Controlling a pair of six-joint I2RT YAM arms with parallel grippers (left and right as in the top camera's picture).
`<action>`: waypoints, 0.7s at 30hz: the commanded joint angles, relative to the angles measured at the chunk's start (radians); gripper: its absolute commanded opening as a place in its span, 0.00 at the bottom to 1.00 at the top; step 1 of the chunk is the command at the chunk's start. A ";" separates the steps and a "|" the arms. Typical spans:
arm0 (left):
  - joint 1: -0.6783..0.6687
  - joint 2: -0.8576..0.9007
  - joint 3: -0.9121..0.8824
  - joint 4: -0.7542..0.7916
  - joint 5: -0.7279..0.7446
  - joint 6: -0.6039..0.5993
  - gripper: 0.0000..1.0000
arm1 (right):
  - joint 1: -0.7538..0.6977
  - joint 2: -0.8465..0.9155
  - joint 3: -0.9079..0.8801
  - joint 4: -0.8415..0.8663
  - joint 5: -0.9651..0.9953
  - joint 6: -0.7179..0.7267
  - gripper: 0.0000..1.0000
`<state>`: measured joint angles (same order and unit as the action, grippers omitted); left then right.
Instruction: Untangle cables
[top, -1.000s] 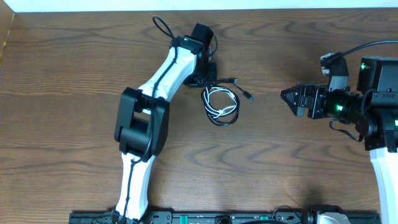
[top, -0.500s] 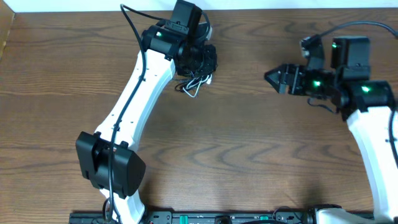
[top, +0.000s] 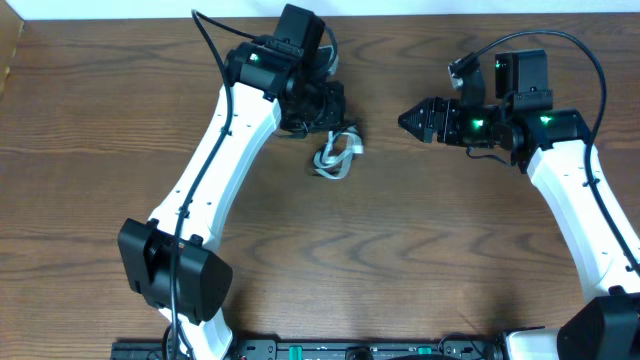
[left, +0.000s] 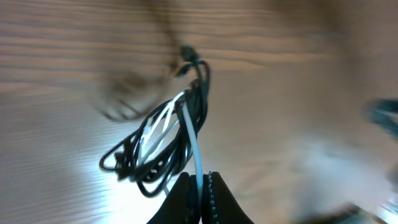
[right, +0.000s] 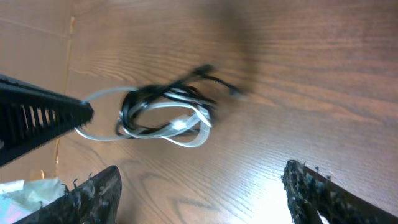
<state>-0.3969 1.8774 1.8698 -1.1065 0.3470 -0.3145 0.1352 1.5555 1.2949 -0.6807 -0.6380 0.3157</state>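
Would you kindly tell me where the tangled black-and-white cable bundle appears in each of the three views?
Overhead: the cable bundle is upper centre, just below the left pincer.
Left wrist: it fills the centre of the frame, above the pincer's tips at the bottom edge.
Right wrist: it lies centre-left, beside the left pincer entering from the left edge.
Shared landmark: the left pincer, shut on the bundle's white cable, shows in all three.

The left wrist view is blurry, and the counter (left: 298, 93) looks smeared. The left tool (left: 200, 182) is cut off at the bottom edge. The white cable (left: 197, 149) and black cable (left: 203, 87) are loosely looped and tangled, with black plug ends sticking out. From above, the left tool hides the bundle's top.
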 joint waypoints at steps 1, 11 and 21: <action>0.008 -0.009 0.000 -0.026 -0.337 -0.016 0.08 | -0.001 0.000 0.018 -0.029 0.057 0.014 0.80; -0.093 0.026 -0.020 -0.028 -0.407 -0.135 0.08 | -0.084 0.000 0.018 -0.100 0.161 0.013 0.82; -0.311 0.216 -0.061 0.097 -0.245 -0.166 0.47 | -0.310 -0.005 0.018 -0.166 0.108 -0.027 0.88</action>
<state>-0.6621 2.0560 1.8202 -1.0180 0.0490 -0.4747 -0.1215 1.5555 1.2949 -0.8383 -0.4973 0.3199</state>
